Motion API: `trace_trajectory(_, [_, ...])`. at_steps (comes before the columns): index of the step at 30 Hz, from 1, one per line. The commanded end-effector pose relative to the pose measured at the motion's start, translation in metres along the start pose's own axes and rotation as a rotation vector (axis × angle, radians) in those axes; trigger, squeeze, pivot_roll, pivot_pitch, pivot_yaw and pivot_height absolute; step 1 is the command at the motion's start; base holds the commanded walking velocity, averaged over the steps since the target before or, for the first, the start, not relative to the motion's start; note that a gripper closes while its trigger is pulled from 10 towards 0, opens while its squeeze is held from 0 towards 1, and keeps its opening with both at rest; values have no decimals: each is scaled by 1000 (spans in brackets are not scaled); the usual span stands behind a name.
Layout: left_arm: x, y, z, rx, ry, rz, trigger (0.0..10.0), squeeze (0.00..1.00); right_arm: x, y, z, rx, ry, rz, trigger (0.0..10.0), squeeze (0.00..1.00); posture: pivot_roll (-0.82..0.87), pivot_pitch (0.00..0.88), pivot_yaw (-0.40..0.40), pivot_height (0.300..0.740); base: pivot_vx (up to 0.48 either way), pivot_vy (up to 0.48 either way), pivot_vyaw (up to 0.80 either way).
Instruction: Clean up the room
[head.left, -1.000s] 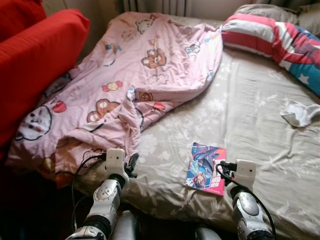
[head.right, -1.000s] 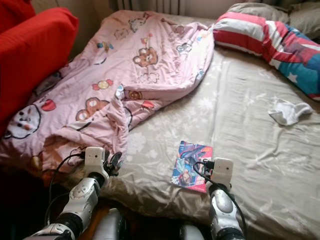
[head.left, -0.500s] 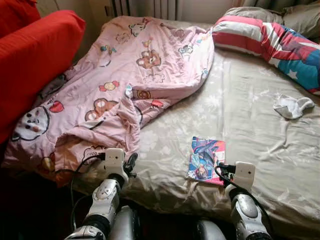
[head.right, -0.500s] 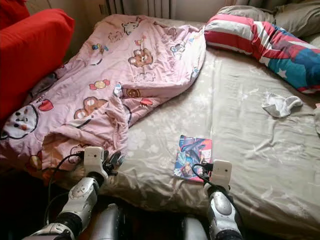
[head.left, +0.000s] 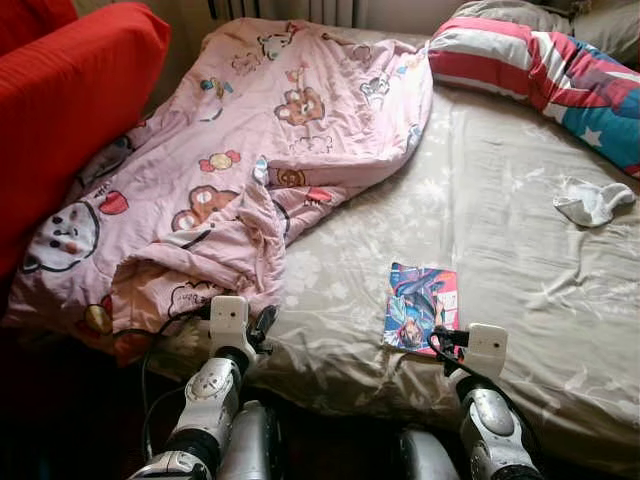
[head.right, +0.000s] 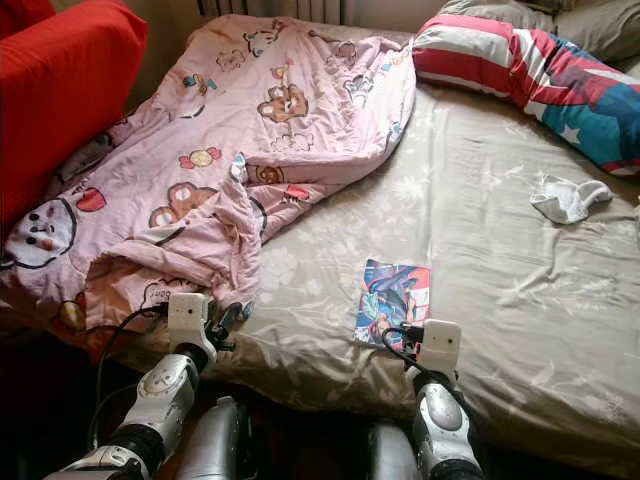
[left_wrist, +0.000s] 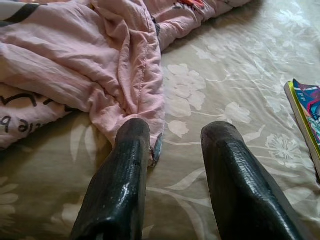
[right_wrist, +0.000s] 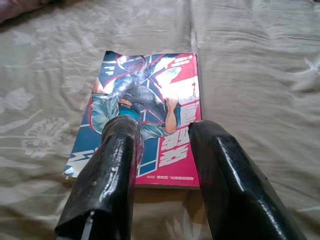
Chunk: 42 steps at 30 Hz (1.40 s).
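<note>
Right claw (right_wrist: 157, 135) open over comic book (right_wrist: 145, 115); sock (head.left: 592, 200) apart.

The red cushion (head.left: 70, 100) runs off the upper left of the frame. The striped pillow (head.left: 545, 70) is cut by the right edge, and the grey pillow (head.right: 560, 20) behind it by the top edge. The print on the comic book (right_wrist: 145, 120) cover is too small to read. Shadow swallows the floor (head.left: 60, 420) at lower left.
</note>
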<state>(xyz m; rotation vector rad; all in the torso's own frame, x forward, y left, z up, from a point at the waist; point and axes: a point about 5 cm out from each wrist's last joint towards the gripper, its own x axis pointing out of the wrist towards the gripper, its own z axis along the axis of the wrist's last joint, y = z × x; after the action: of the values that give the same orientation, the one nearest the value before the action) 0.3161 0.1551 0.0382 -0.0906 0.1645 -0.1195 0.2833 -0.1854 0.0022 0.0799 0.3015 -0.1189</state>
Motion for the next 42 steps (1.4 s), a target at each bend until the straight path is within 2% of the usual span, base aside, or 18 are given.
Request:
trace_trajectory(1, [-1, 2, -2, -28, 8, 12, 10000, 0, -2, 1, -3, 16, 5, 3, 10000, 0, -81, 203, 26, 619, 0, 0, 0])
trace_trajectory(21, [1, 0, 0, -35, 13, 0, 10000, 0, -2, 2, -5, 35, 24, -3, 10000, 0, -75, 218, 24, 619, 0, 0, 0])
trace_trajectory(28, [1, 2, 1, -37, 11, 5, 10000, 0, -1, 1, -5, 69, 35, -15, 10000, 0, -72, 228, 23, 619, 285, 0, -525])
trace_trajectory(42, [0, 1, -1, -36, 13, -5, 10000, 0, 1, 2, -2, 63, 19, -9, 10000, 0, -73, 198, 25, 619, 321, 0, 0])
